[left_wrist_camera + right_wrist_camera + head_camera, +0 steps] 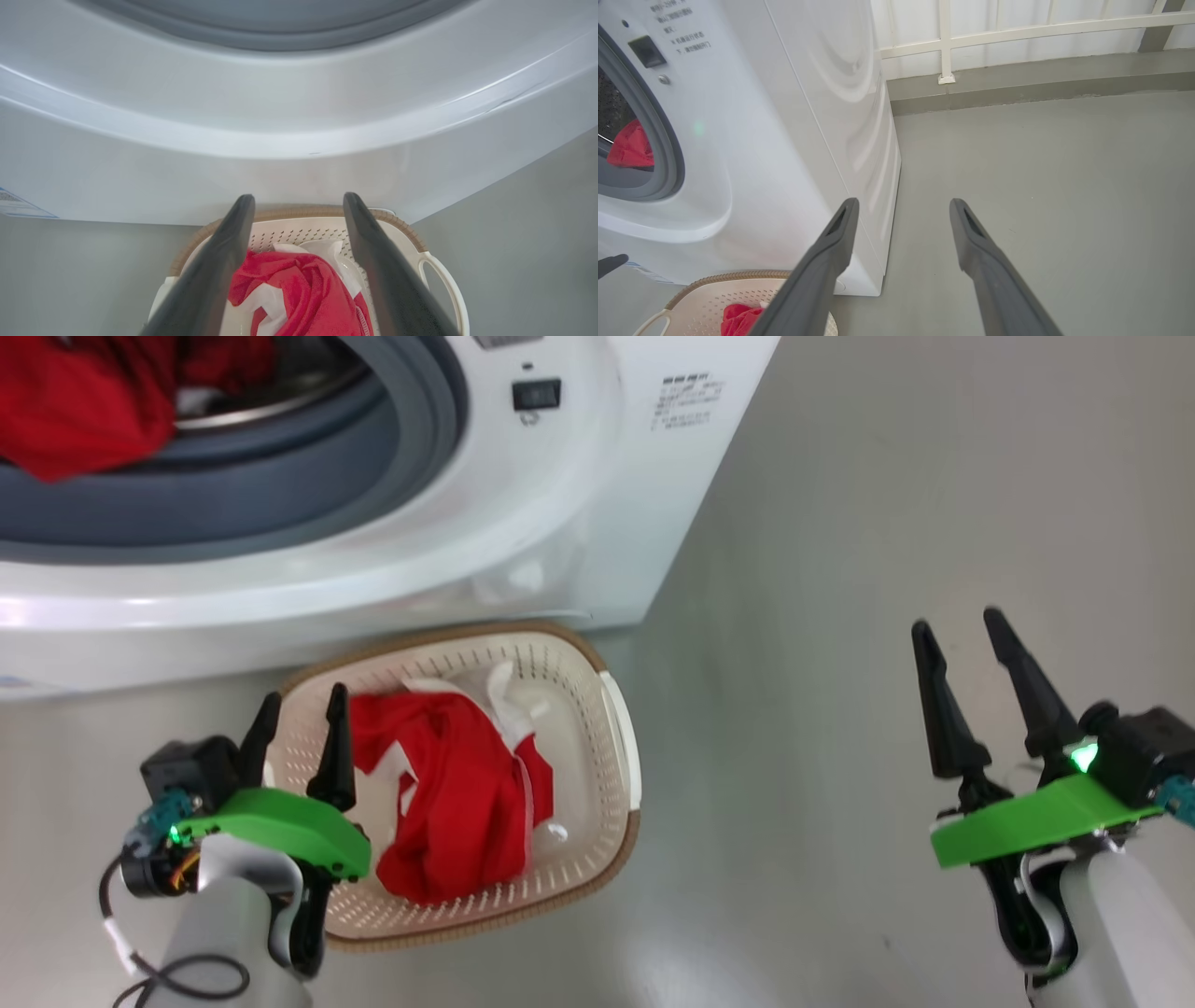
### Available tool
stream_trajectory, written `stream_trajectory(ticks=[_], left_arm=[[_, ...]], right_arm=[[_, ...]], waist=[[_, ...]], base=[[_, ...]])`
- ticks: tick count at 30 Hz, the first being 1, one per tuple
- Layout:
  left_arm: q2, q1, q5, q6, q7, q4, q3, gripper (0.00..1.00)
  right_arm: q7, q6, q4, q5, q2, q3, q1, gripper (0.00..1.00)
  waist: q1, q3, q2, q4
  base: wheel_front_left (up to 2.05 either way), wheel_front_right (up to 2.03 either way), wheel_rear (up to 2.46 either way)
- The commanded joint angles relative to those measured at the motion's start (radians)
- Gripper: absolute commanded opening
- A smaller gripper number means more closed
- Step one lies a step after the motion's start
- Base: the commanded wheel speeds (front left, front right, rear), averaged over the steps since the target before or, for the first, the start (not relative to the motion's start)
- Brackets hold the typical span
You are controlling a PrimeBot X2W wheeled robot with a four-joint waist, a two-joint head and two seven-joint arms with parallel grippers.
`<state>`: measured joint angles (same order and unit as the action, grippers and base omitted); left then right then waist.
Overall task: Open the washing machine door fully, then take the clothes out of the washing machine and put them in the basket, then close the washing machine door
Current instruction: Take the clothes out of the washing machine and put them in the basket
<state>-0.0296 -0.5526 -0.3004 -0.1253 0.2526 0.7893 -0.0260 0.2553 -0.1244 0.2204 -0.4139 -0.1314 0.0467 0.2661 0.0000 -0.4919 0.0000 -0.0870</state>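
Left tool (304,698) released, fingers spread with nothing between them; poised at the near left rim of the basket (597,775), contact with that rim impossible to judge; just beneath and ahead of those fingertips, the clothes (457,803), a red heap with white lining showing, lying inside the basket across its middle; basket on the grey floor (840,616), its far rim just beside the foot of the washing machine (560,504); farther ahead of the left tool and above it, the grey gasket (280,476) ringing the open mouth, with more red fabric (75,411) spilling from the drum onto the gasket's lower lip; right tool (956,621) also released, fingers apart and empty, hanging over bare floor well to the right of the basket; off to that tool's left, the machine's front corner and white side panel; beyond its fingertips, floor reaching a pale wall with a white railing (943,42).
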Motion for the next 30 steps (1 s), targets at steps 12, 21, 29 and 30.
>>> stream_trajectory(ticks=[12,21,29,30], left_arm=[[-0.021,0.177,-0.011,-0.005,0.009,-0.238,-0.019,1.00],[-0.021,0.291,0.021,-0.005,0.009,-0.388,-0.013,1.00],[-0.021,0.384,0.048,-0.005,0.009,-0.485,-0.017,1.00],[-0.021,0.395,0.047,-0.005,0.009,-0.495,-0.021,1.00]], right_arm=[[0.006,-0.006,0.002,0.003,-0.026,0.025,-0.117,1.00],[0.006,-0.006,0.004,0.001,-0.038,0.014,-0.183,1.00],[0.006,-0.006,0.001,0.002,-0.045,-0.010,-0.245,1.00],[0.006,-0.006,0.000,0.003,-0.045,-0.012,-0.251,1.00]], waist=[[0.0000,0.203,0.0000,0.036],[0.0000,0.286,0.0000,0.047],[0.0000,0.337,0.0000,0.068],[0.0000,0.341,0.0000,0.070]], base=[[0.00,0.00,0.00],[0.00,0.00,0.00],[0.00,0.00,0.00],[0.00,0.00,0.00]])
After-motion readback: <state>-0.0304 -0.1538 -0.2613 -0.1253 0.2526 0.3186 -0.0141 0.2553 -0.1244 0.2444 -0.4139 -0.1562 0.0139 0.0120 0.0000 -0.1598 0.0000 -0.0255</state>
